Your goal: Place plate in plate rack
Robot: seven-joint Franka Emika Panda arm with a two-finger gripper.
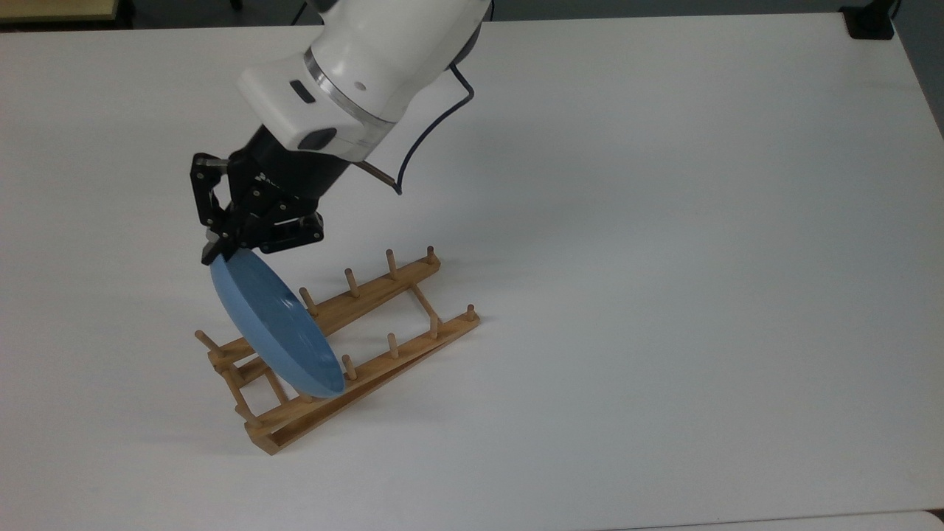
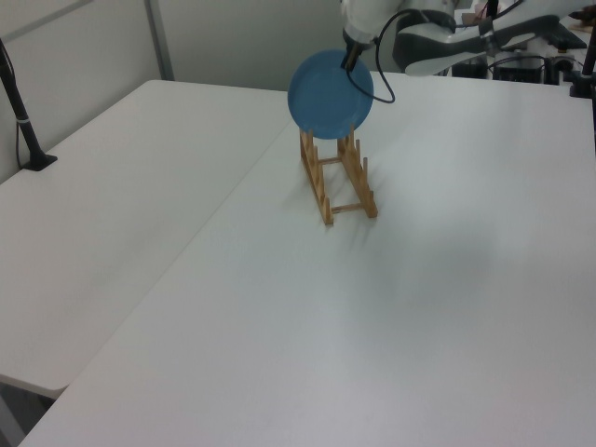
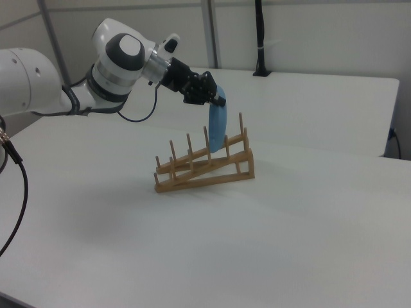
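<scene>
The light-blue plate (image 1: 276,326) (image 2: 330,83) (image 3: 218,128) hangs on edge, tilted, with my gripper (image 1: 218,253) (image 3: 218,100) shut on its upper rim. Its lower part sits down among the upright pegs of the wooden plate rack (image 1: 383,287) (image 2: 340,177) (image 3: 205,170), near the high end of the rack at the top view's left. I cannot tell whether the plate's bottom edge touches the rails. In the right view the plate stands between two pegs at the rack's tall right end.
The white table (image 1: 664,258) surrounds the rack. A black post (image 2: 23,121) stands at the left view's far left and a black pole (image 3: 260,38) at the table's back edge in the right view. A black cable (image 1: 424,140) loops from my wrist.
</scene>
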